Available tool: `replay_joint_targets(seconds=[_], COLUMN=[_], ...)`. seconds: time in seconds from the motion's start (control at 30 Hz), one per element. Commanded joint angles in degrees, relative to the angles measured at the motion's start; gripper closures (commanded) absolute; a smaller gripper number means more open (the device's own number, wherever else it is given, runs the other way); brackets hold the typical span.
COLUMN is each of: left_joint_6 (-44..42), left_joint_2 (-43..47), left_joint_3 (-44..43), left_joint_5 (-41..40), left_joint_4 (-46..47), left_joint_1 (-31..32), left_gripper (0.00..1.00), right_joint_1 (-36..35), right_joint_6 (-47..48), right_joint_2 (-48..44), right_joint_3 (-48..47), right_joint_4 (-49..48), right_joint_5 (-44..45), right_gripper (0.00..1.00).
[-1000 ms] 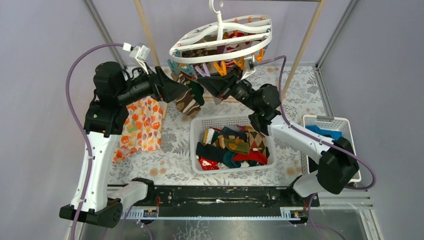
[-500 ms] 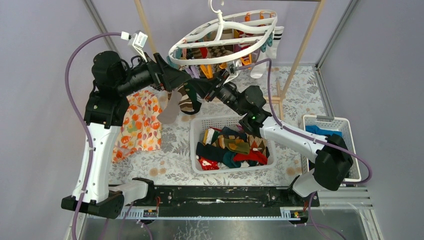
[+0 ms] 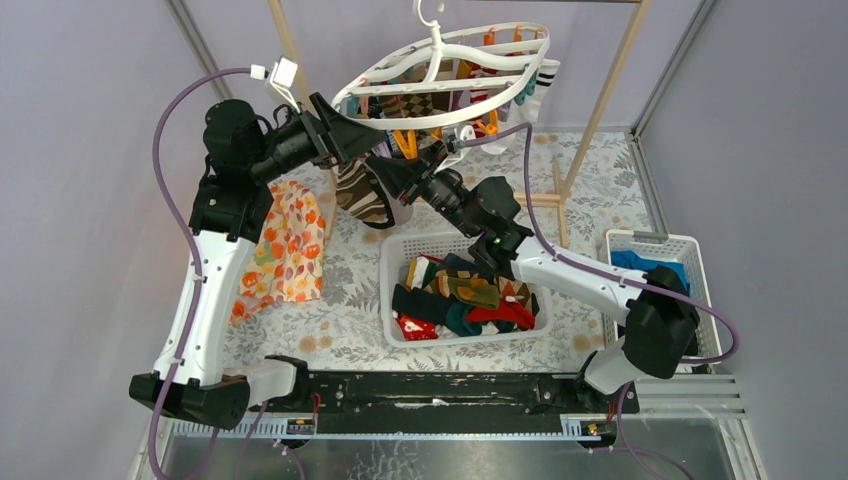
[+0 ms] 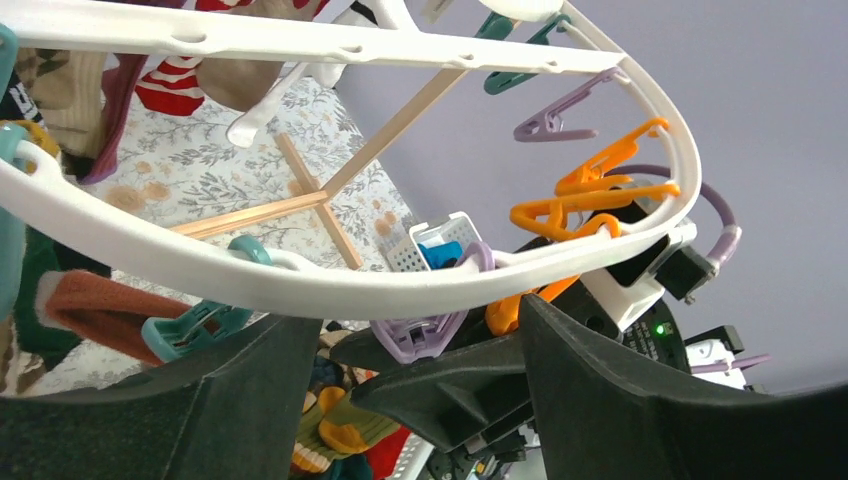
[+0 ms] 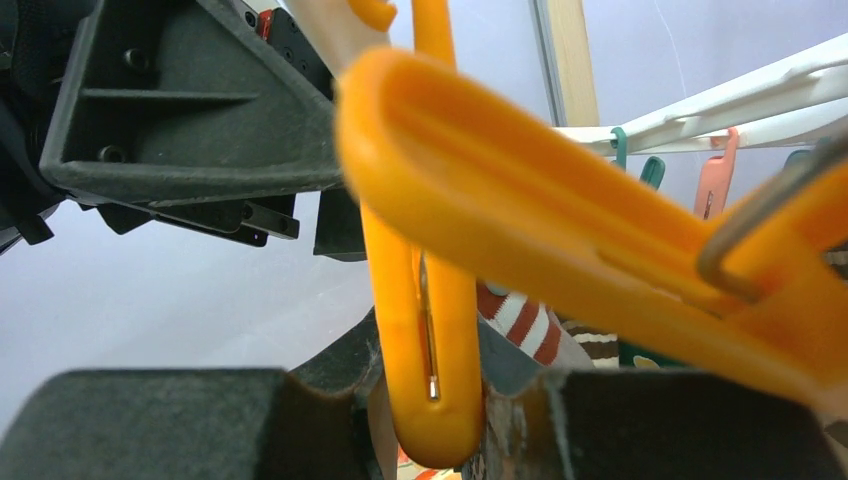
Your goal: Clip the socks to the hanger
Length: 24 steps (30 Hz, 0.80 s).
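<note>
Nearest you, most of the socks (image 3: 465, 290) lie heaped in the white basket (image 3: 386, 290) on the table (image 3: 350, 325), within easy reach of either arm for the next pick. Above it your right gripper (image 5: 425, 420) is closed narrowly at a purple clip (image 5: 420, 300). That pinch is likely meant to spread the clip's mouth so a sock can go in. A brown striped sock (image 3: 360, 195) hangs just below where the two grippers meet, but you cannot tell from these views whether a clip has it yet. Your left gripper (image 4: 415, 325) stands wide open and holds nothing. Its fingers straddle the rim of the hanger (image 4: 300, 290) beside the purple clip (image 4: 420, 338), probably to steady the frame. Farther back, socks already clipped dangle from the far side, and the hanger hangs between the poles of the wooden rack (image 3: 600, 90).
</note>
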<state>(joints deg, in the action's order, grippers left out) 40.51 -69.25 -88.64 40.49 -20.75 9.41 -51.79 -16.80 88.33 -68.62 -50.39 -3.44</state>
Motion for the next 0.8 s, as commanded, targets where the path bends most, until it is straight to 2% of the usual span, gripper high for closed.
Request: replay_joint_targets(seconds=[0.0,0.4,0.53,0.67,0.77], left_joint_6=[3.36,4.40,4.25,3.09,2.37], left_joint_2=[-1.06,-1.33,-1.57,-1.87,-1.87], left_joint_3=[-0.73,0.70,0.23,-0.47,-0.98], left_joint_5=[0.88,0.83,0.07,-1.62,-2.20], left_joint_4=[5.97,5.93,5.81,4.31,3.63], left_joint_1=[0.43,0.39,0.42,0.43,0.41], left_gripper=[0.24,0.37,0.52,0.74,0.85], right_joint_1=[-1.15,-2.33,-2.70,-2.69,-2.69], right_joint_6=[2.47,3.85,3.90,4.17,4.69], right_joint_2=[0.34,1.65,1.99,1.11,-0.73], right_joint_3=[-2.90,-4.77,-5.05,-4.25,-2.15], right_joint_4=[-0.55,1.10,1.50,2.48,3.45], right_joint_5=[1.84,2.86,2.82,3.18,6.26], right_gripper=[1.00,1.00,1.00,0.99,0.73])
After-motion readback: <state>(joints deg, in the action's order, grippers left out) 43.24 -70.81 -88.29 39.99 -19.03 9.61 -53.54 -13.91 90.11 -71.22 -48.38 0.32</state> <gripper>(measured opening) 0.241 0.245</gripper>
